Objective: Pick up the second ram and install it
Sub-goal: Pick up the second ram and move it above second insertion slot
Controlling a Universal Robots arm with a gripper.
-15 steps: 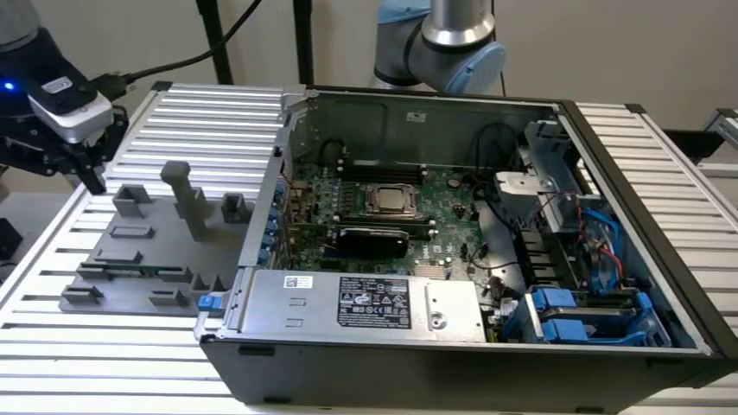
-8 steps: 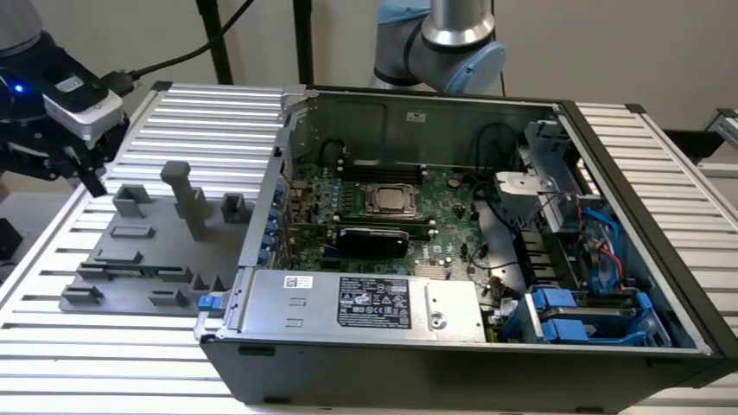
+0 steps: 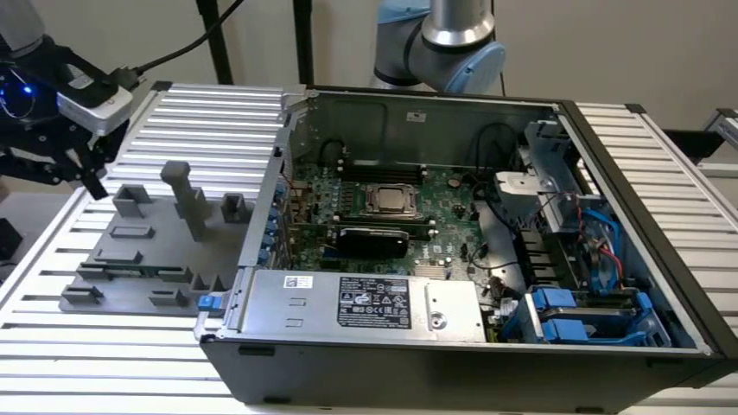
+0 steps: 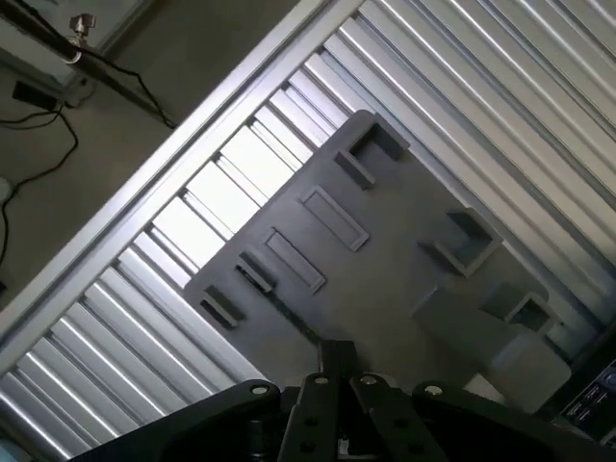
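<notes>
The gripper (image 4: 335, 358) hangs over the grey tray (image 4: 395, 289), its fingers drawn narrow with the tips all but meeting. Just ahead of the fingertips a thin dark strip (image 4: 289, 310) runs along the tray. I cannot tell whether that strip is the ram.
</notes>
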